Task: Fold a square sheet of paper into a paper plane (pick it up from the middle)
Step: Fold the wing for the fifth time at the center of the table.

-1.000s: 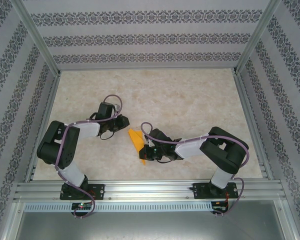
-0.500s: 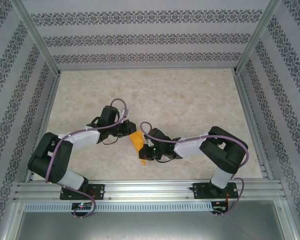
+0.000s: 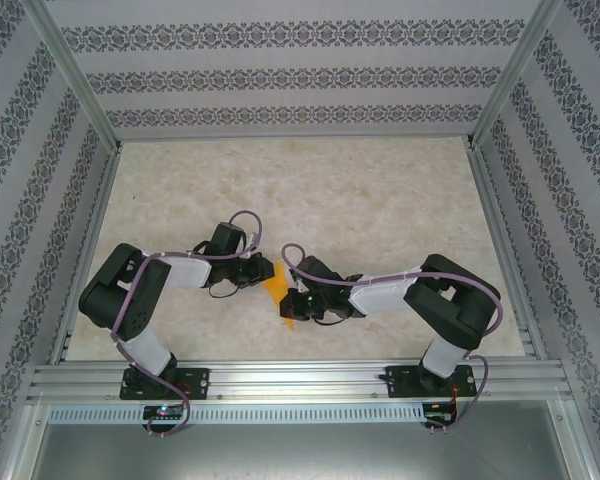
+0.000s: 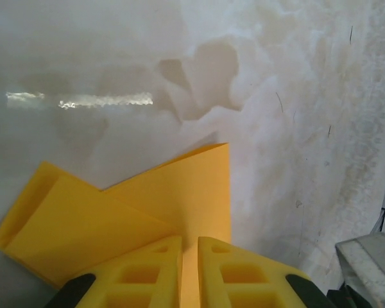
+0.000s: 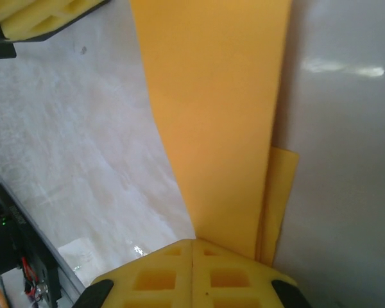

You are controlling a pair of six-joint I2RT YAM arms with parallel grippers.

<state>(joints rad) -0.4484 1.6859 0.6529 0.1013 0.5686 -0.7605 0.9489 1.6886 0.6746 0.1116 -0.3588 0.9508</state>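
My left arm [image 3: 175,270] rises from its base on the near rail [image 3: 300,378], folds at the elbow above the rail's left part and runs its forearm rightward, roughly along the rail. My left end effector [image 3: 264,270] is pinched almost closed on the paper sheet [image 3: 277,285]. Seen from the wrist, its yellow fingers [image 4: 147,266] leave only a slit, and the folded orange-yellow paper runs into it.

My right arm [image 3: 390,290] mirrors this, with its forearm running leftward. My right end effector [image 3: 293,306] is fully closed on the sheet's end nearer the rail, the paper emerging from between its pressed pads [image 5: 154,276].

The creased sheet hangs between both end effectors just beyond the rail's middle, above the marbled surface [image 3: 380,190]. I cannot tell whether it touches the surface.

A second ago my left end effector stood short of the sheet, slightly farther from the rail. It has since come onto the sheet's far end. My right arm has not shifted.
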